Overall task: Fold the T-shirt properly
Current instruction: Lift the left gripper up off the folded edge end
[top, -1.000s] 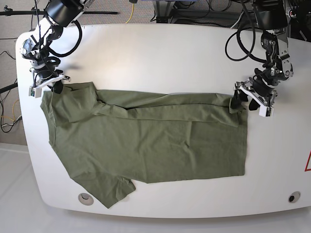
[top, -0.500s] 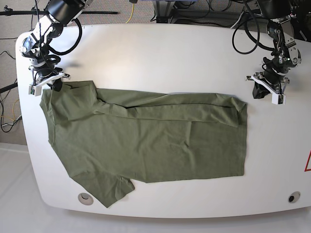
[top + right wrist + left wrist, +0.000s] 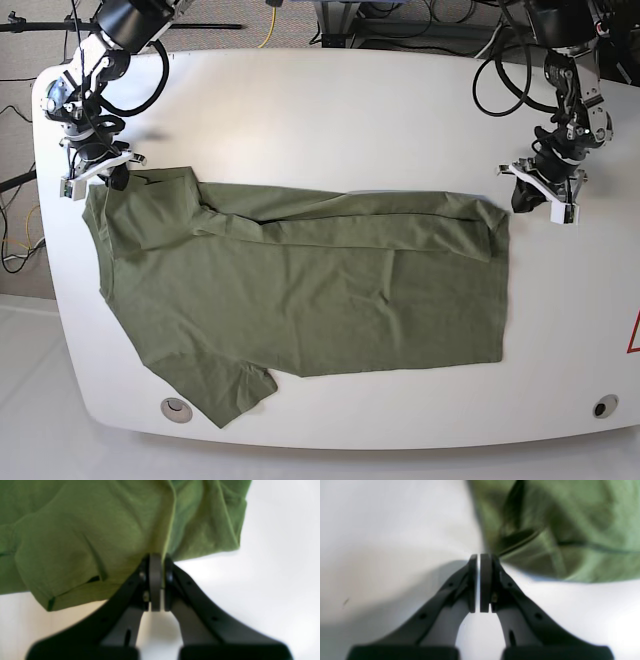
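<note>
The olive-green T-shirt (image 3: 300, 300) lies flat across the white table (image 3: 350, 120), its far long edge folded over toward the front. In the base view my right gripper (image 3: 117, 181) is at the shirt's far left corner. The right wrist view shows this gripper (image 3: 156, 555) shut on the T-shirt (image 3: 87, 530), pinching a fold of cloth at its tips. My left gripper (image 3: 520, 200) hovers just off the shirt's far right corner. Seen from the left wrist, that gripper (image 3: 479, 555) is shut with nothing between its pads, and the T-shirt (image 3: 570, 530) edge lies right beside its tips.
Two round ports sit in the table near its front edge, one left (image 3: 176, 408) and one right (image 3: 600, 406). Cables (image 3: 500, 80) hang from both arms at the back. A red mark (image 3: 634, 335) shows at the table's right edge.
My left gripper let go of the shirt's far right corner, pulled away to the right and closed empty. The corner now lies flat. The right gripper has barely moved.
</note>
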Controlling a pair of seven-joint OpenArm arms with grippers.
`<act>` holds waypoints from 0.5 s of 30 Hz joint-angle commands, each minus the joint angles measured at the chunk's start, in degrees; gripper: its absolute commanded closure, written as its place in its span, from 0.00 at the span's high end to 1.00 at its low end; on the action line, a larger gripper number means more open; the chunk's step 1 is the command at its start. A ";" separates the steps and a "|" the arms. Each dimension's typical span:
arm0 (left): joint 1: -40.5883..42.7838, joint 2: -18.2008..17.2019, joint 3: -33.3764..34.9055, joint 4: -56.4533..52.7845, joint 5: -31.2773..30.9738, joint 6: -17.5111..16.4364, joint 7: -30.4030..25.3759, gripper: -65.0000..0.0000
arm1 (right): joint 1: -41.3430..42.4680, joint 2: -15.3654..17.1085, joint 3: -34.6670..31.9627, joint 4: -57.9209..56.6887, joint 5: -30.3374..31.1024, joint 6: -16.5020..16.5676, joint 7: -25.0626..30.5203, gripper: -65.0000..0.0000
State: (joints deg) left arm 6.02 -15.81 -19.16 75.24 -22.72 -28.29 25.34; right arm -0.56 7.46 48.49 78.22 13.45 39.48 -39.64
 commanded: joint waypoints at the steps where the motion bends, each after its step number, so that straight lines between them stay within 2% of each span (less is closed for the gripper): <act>1: -0.63 -0.74 -0.15 1.08 -1.04 -0.49 -1.03 0.03 | 0.44 1.00 0.17 1.33 0.65 0.52 1.18 0.00; 4: 0.01 -0.77 -0.16 1.52 -1.08 -0.49 -0.71 0.05 | 0.12 0.96 0.19 1.58 0.66 0.52 1.11 0.00; 9: 4.02 -0.65 -0.74 4.13 -1.05 -0.33 0.41 0.00 | -1.57 0.71 0.18 2.78 0.60 0.52 0.84 0.00; 14: 5.30 -0.77 -1.24 4.68 -1.01 -0.27 0.89 0.00 | -2.26 0.55 -0.01 3.48 0.53 0.52 0.92 0.00; 15: 5.38 -0.71 -1.34 4.79 -0.85 -0.25 1.39 0.03 | -1.61 0.62 0.08 2.88 0.39 0.52 1.03 0.00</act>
State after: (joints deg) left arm 11.77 -15.75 -20.23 79.13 -24.29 -28.75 25.50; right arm -3.38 7.25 48.40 80.34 13.39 39.51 -39.51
